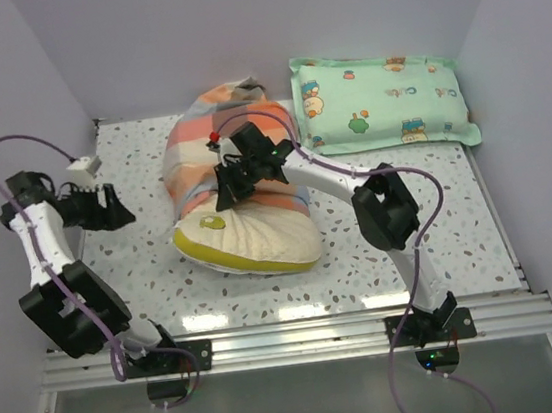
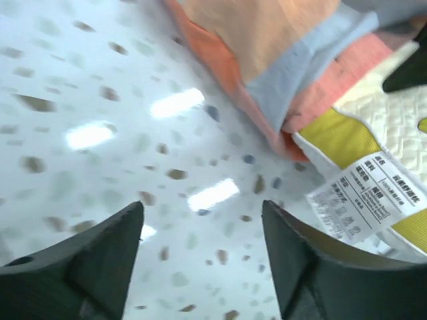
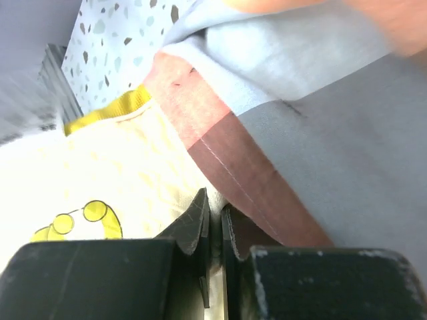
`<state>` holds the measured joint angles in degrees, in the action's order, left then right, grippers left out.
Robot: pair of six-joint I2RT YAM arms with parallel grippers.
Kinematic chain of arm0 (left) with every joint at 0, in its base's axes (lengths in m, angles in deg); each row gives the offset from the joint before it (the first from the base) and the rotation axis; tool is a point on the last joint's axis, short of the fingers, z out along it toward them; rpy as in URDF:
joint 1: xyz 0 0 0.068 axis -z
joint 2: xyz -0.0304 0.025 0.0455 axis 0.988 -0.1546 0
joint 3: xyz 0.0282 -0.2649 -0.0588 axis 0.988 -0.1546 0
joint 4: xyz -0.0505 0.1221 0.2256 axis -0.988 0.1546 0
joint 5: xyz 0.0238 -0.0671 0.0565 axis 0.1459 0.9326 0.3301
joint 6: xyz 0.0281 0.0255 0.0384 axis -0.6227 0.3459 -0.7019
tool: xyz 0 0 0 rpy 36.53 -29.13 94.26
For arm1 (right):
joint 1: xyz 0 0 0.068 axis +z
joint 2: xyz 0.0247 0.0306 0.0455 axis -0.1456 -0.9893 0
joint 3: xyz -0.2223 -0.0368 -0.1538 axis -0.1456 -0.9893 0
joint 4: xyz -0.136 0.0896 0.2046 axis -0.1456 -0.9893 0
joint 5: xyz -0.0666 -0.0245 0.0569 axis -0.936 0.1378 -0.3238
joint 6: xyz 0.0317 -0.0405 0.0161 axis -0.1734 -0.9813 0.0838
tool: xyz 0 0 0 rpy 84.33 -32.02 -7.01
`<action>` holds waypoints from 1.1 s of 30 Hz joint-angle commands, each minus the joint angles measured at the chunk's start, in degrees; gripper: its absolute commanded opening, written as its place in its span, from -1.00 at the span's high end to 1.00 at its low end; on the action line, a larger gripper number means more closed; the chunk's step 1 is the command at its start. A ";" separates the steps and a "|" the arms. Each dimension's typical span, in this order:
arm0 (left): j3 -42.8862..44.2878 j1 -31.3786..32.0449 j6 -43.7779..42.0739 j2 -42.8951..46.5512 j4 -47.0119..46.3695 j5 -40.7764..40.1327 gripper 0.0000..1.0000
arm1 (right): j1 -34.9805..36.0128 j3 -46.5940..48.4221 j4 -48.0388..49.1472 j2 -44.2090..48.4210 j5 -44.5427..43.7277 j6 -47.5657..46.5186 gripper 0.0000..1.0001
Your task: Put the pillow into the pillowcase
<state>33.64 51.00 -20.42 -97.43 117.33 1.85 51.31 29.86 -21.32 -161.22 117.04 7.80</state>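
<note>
**Clerk:** Item one, the pillow. Location?

**Checker:** Middle of the table, lying flat. Its near end is bare and faces the near edge. Its far part is under the pillowcase. The small yellow-green logo shows near its left corner, and the white care label hangs off the yellow edging on the left side.

**Clerk:** Item two, the pillowcase?

**Checker:** Plaid, drawn partway over the pillow, with the slack bunched in a heap toward the far edge. Its hem crosses the pillow's top face.

**Clerk:** Right gripper?

**Checker:** On top of the pillow at that hem. The jaws are pressed almost together with only a thin slit between them, and the pillow's cream cloth runs into the slit, so it is pinching the pillow.

**Clerk:** Left gripper?

**Checker:** Jaws spread wide with nothing between them. It hangs over bare speckled table near the left edge, well apart from the pillow's left side.

**Clerk:** Other stock?

**Checker:** One mint-green pillow with cartoon prints, at the far right corner, clear of both arms.
</note>
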 commanded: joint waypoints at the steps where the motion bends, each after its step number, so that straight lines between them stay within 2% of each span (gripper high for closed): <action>1: 9.33 -6.97 -5.56 -1.19 7.64 12.13 -0.59 | -0.05 8.69 -4.51 -2.39 -2.68 -3.06 1.00; 2: 10.48 -7.16 -7.48 -2.16 9.92 13.74 -0.85 | 0.13 11.40 -6.01 -2.48 -1.81 -3.67 0.64; 3: 11.27 -7.16 -10.19 -3.04 15.25 15.06 -1.00 | 0.13 12.38 -7.25 -2.30 -0.49 -4.03 0.42; 4: 11.72 -7.07 -15.09 -3.83 17.56 17.42 -1.00 | 0.04 13.18 -9.96 -1.08 0.13 -4.90 0.24; 5: 11.46 -6.03 -15.23 -4.45 17.67 17.19 -1.00 | 0.04 13.45 -11.03 -0.03 -0.04 -7.61 0.15; 6: 11.11 -5.23 -16.45 -4.37 17.68 16.75 -1.00 | -0.13 13.10 -11.91 1.55 -0.73 -9.20 -0.06; 8: 9.44 -1.91 -22.59 -2.79 17.24 16.22 -1.00 | -0.31 12.14 -14.98 6.12 -6.00 -14.19 -0.18; 10: 6.12 0.83 -23.23 0.62 10.24 15.52 -1.00 | -1.36 10.29 -19.44 8.67 -8.20 -16.50 -0.43; 11: 4.79 5.10 -22.45 1.77 6.38 14.21 -1.00 | -1.89 8.81 -20.43 12.25 -8.65 -16.25 -0.52; 12: 3.39 7.76 -21.83 3.00 -1.58 12.28 -1.00 | -3.46 3.48 -20.62 14.20 -7.87 -15.55 -0.56; 13: 0.68 10.57 -19.65 4.93 -6.18 7.56 -1.00 | -4.26 -0.31 -19.57 16.74 -7.25 -14.07 -0.58; 14: -0.74 16.43 -18.41 5.64 -10.93 4.64 -1.00 | -5.05 -4.70 -18.09 21.56 -5.33 -10.57 -0.62; 15: -1.89 19.36 -17.96 6.00 -18.37 -0.69 -1.00 | -6.19 -13.36 -16.07 23.95 -5.05 -9.14 -0.66; 17: -3.48 26.46 -18.13 5.30 -23.52 -4.42 -1.00 | -6.72 -21.66 -17.01 27.65 -4.79 -8.60 -0.74; 19: -3.14 32.79 -19.01 1.98 -28.45 -9.70 -1.00 | -6.99 -24.24 -21.75 28.02 -5.04 -10.52 -0.79; 23: -0.32 39.77 -21.73 -6.02 -31.01 -14.71 -1.00 | -8.13 -28.64 -25.01 27.76 -5.14 -13.52 -0.87; 25: 0.90 41.00 -23.83 -10.32 -31.02 -16.47 -1.00 | -8.05 -29.79 -25.72 25.39 -2.34 -13.78 -0.87; 27: 1.52 41.97 -25.16 -12.53 -29.97 -18.66 -0.83 | -8.31 -31.55 -25.19 23.37 -0.84 -13.96 -0.72; 28: 1.96 41.97 -25.34 -13.76 -29.35 -19.20 -0.74 | -8.40 -31.64 -24.41 21.62 -0.22 -14.05 -0.58; 29: 1.88 41.89 -25.60 -14.21 -28.74 -19.90 -0.49 | -8.66 -30.25 -24.22 20.21 -0.56 -14.05 -0.40; 30: 1.62 41.80 -26.38 -14.30 -27.17 -20.43 -0.34 | -9.53 -28.84 -24.48 18.72 -0.83 -14.14 -0.09; 31: 0.40 41.71 -26.65 -13.34 -26.54 -20.17 -0.16 | -10.24 -26.82 -24.66 14.61 -1.18 -14.05 0.12; 32: -0.75 41.45 -26.66 -12.46 -26.27 -19.91 0.25 | -11.11 -22.19 -24.75 12.57 -1.27 -13.53 0.30; 33: -2.06 41.36 -26.92 -11.32 -25.84 -19.12 0.40 | -13.21 -19.54 -23.36 10.64 -1.44 -13.17 0.71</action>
<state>32.78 93.16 -44.18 -112.17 90.88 -14.46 41.69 2.45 -46.81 -146.29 115.20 -5.51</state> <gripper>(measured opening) 0.352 0.234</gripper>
